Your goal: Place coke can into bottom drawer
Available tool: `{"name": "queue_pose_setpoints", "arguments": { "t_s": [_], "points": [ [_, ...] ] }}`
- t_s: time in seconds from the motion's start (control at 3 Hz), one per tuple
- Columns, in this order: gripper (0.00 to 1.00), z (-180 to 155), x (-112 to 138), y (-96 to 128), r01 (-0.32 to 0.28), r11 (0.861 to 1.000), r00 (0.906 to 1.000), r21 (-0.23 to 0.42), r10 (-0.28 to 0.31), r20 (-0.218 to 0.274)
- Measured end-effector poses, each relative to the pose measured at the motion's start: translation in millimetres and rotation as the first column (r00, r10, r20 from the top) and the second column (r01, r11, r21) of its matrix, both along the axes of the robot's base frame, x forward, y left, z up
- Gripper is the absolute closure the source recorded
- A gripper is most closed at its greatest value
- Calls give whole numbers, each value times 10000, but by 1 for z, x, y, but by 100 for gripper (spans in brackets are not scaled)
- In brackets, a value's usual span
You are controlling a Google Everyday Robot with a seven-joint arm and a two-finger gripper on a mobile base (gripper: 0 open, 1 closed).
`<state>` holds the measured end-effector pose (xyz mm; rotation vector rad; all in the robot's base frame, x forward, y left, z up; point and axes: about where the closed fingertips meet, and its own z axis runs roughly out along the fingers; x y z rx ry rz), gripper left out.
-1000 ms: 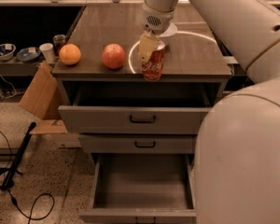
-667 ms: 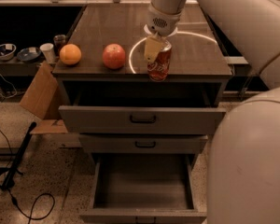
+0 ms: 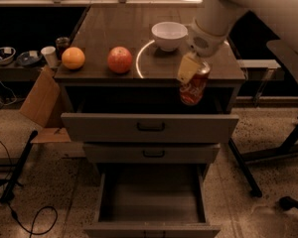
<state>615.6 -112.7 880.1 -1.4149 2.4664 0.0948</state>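
The coke can (image 3: 194, 87), red with white script and a silver top, hangs in the air in front of the cabinet's top edge, above the partly open top drawer (image 3: 149, 127). My gripper (image 3: 191, 69) is shut on the coke can from above, with a pale yellow finger (image 3: 187, 67) across its upper side. The bottom drawer (image 3: 153, 202) is pulled far out below, its deep dark tray showing nothing inside. The can is well above it and a little to the right of its middle.
On the cabinet top (image 3: 114, 29) stand a white bowl (image 3: 169, 34), a red apple (image 3: 119, 59) and an orange (image 3: 73, 58). The middle drawer (image 3: 153, 152) is nearly shut. A cardboard piece (image 3: 39, 98) leans at the left; cables (image 3: 25, 217) lie on the floor.
My gripper lifted the coke can off the cabinet top and carried it forward over the front edge. The white bowl, hidden before, now shows.
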Motion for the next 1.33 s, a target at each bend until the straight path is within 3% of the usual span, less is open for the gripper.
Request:
{"name": "queue_pose_setpoints", "arguments": {
  "t_s": [0.33,0.67,1.0,1.33],
  "points": [
    [100,-46,-54,-42,1487,9878,9851,461,-1439,-936],
    [100,-74,-81,-58,2243,9719,9645,707,-2110,-1587],
    [100,-124,-110,-65,3415,9234,9231,1752,-2944,-2476],
    [100,-161,-119,-59,4079,8678,9024,2837,-3359,-2699]
  ]
}}
